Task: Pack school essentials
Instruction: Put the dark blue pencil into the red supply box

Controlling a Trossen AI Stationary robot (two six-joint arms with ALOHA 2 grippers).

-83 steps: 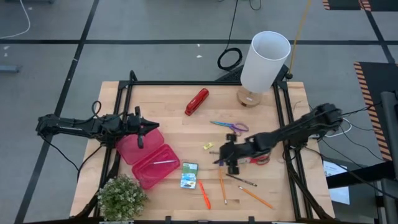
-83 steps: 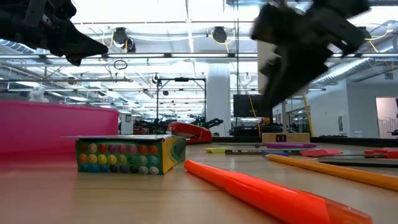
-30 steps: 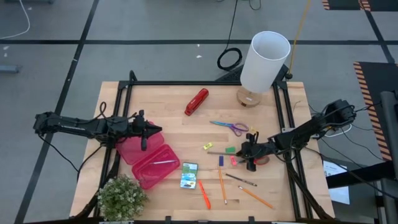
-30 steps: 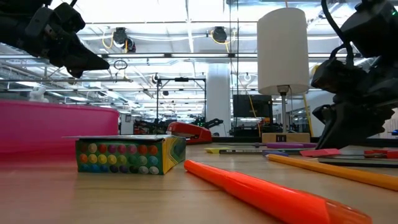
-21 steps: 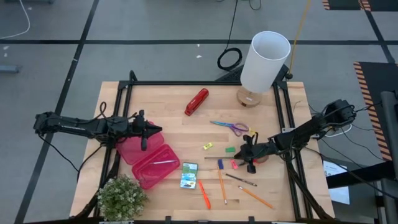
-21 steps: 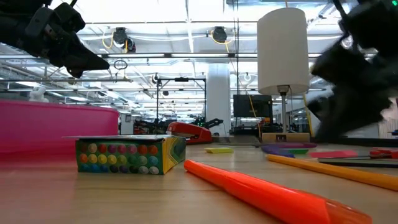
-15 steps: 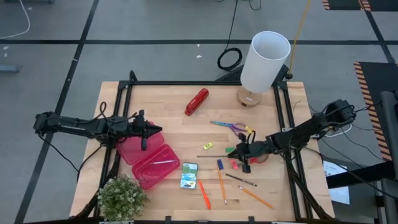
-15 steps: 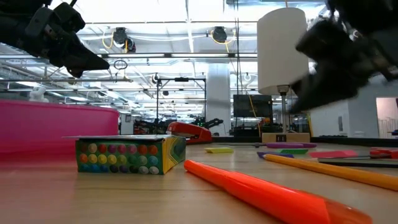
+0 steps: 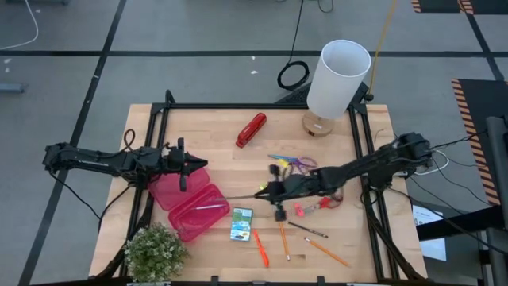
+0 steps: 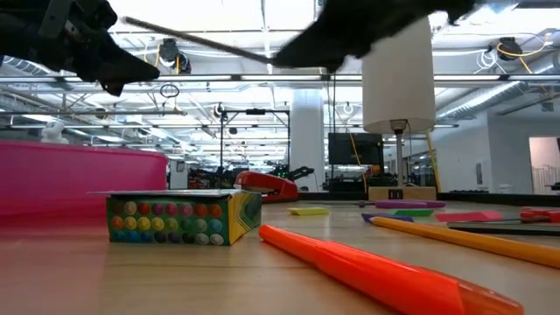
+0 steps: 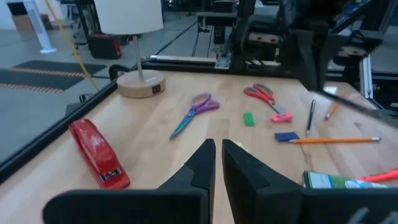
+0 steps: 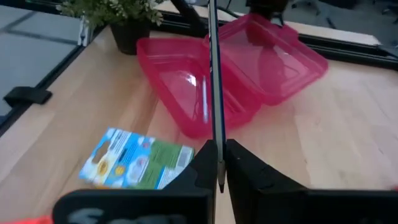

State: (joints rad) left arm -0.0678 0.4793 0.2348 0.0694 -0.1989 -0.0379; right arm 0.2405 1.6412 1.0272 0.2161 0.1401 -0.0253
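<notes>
My right gripper [image 9: 275,191] reaches in from the table's right and is shut on a thin dark pencil [image 9: 250,196]. The pencil's free end points at the open pink case [image 9: 190,202], which lies flat on the table. My left gripper [image 9: 187,166] hangs shut above the case's far half, touching nothing. On the wood lie the green-yellow crayon box [image 9: 241,224], an orange pen [image 9: 260,248], purple-teal scissors [image 9: 294,163], red-handled scissors [image 11: 264,94], small erasers [image 11: 249,118] and more pencils [image 9: 282,237]. My right gripper pinches the pencil near its near end [image 12: 218,163] between the two fingers. The fingers come in about level from the table's right, and the pencil runs on ahead of them along their line. It is lifted clear of the table, its free end [image 12: 211,12] over the pink case.
A red stapler [image 9: 252,129] lies at the far middle and a white lamp [image 9: 337,79] stands at the far right. A potted plant [image 9: 155,253] fills the near left corner. A thin pale stick [image 9: 208,206] lies in the case's near tray.
My right gripper has taken the dark pencil from among the erasers at the right and carried it up and toward the table's left, to the pink case. The pencil, which lay on the wood, is now lifted clear. My left gripper has kept still.
</notes>
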